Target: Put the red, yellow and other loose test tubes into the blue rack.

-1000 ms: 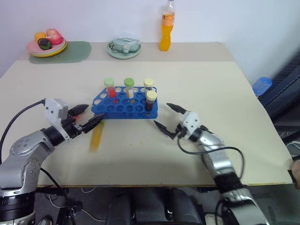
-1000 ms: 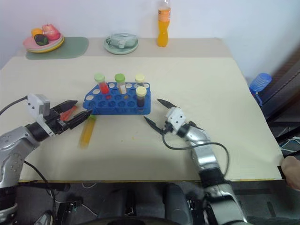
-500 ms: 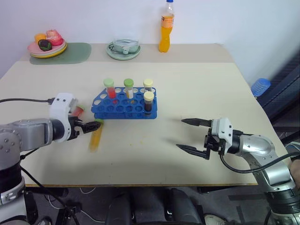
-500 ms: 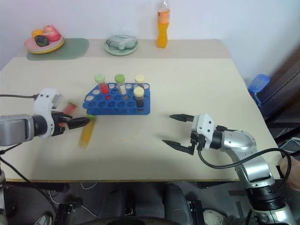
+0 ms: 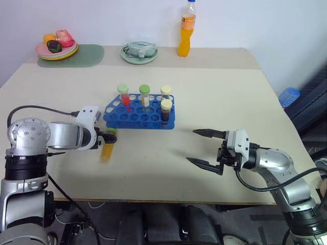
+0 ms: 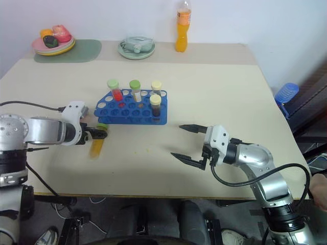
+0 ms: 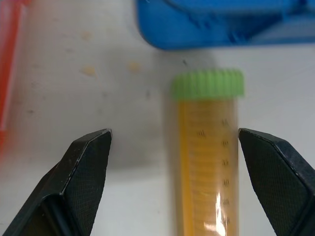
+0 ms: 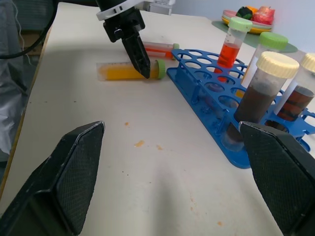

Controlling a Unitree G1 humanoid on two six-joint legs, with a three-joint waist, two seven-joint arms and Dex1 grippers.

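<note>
Now both tools gape wide, holding nothing.
Left tool [image 7: 174,147] straddles the yellow tube [image 7: 207,162] lying beside the blue rack [image 5: 140,113]; right tool [image 5: 204,148] hovers apart.

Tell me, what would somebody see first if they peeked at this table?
Probably the blue rack in the middle of the table, with four capped tubes standing in it. Next, the yellow-orange tube lying flat beside the rack, with the left gripper open right over it. The right gripper hangs open over bare table, and a tall orange bottle stands at the far edge.
</note>
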